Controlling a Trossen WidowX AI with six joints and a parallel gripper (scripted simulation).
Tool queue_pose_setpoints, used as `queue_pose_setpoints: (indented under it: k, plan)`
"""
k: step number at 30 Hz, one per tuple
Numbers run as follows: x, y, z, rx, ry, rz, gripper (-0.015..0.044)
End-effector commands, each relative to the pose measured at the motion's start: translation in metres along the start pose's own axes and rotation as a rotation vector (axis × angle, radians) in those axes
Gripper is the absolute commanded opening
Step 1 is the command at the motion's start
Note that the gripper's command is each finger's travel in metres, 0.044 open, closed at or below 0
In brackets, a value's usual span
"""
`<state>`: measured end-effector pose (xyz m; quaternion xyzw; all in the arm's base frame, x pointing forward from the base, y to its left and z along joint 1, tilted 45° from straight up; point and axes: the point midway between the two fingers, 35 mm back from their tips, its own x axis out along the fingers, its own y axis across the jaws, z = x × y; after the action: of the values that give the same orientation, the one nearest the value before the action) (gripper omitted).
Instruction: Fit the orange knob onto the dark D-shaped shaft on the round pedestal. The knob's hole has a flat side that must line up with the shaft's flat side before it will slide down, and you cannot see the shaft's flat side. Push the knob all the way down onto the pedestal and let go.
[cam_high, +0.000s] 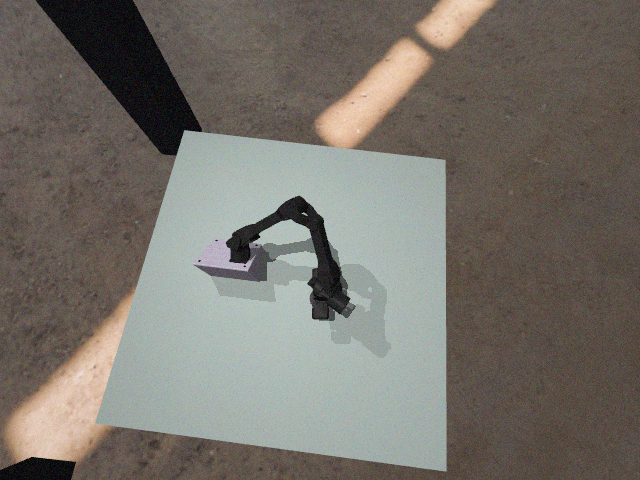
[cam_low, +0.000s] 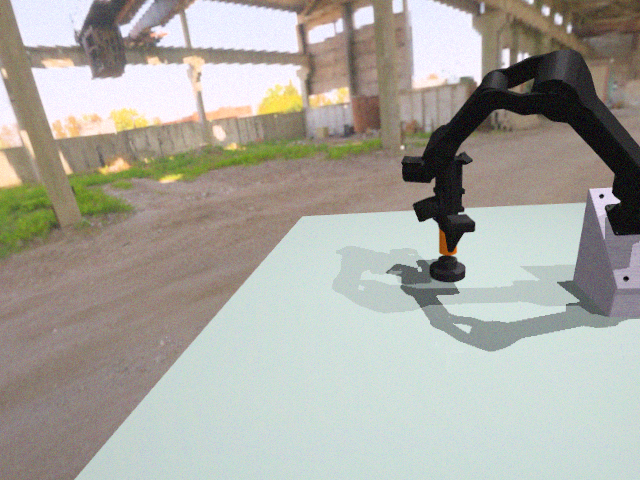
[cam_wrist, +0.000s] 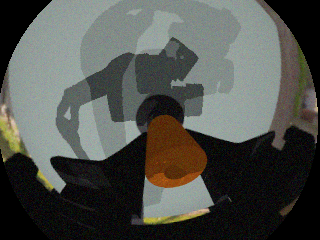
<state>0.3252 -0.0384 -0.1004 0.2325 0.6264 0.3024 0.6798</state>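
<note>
The orange knob is upright between the fingers of my gripper, which is shut on it. The round dark pedestal stands on the table directly below. In the exterior view, a short dark part, seemingly the shaft, shows between the knob's lower end and the pedestal's wide disc. The knob is above the disc, not down on it. Whether the knob's lower end touches the shaft's top cannot be told. The flat sides are hidden. In the top view the arm hides the knob and pedestal.
The arm's pale lilac base block stands on the pale green table. Shadows of the arm lie on the table around the pedestal. A table edge runs beyond the pedestal in the exterior view.
</note>
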Motion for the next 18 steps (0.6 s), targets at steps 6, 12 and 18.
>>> queue_pose_setpoints:
  k: [6,12,18]
  plan:
    - [-0.004,0.0001,0.0006,-0.007,-0.004,0.003,0.0]
    - [-0.0031,-0.0001,0.0003,-0.197,-0.004,0.003,0.0]
    - [-0.001,0.0001,0.0,-0.207,-0.004,0.003,0.0]
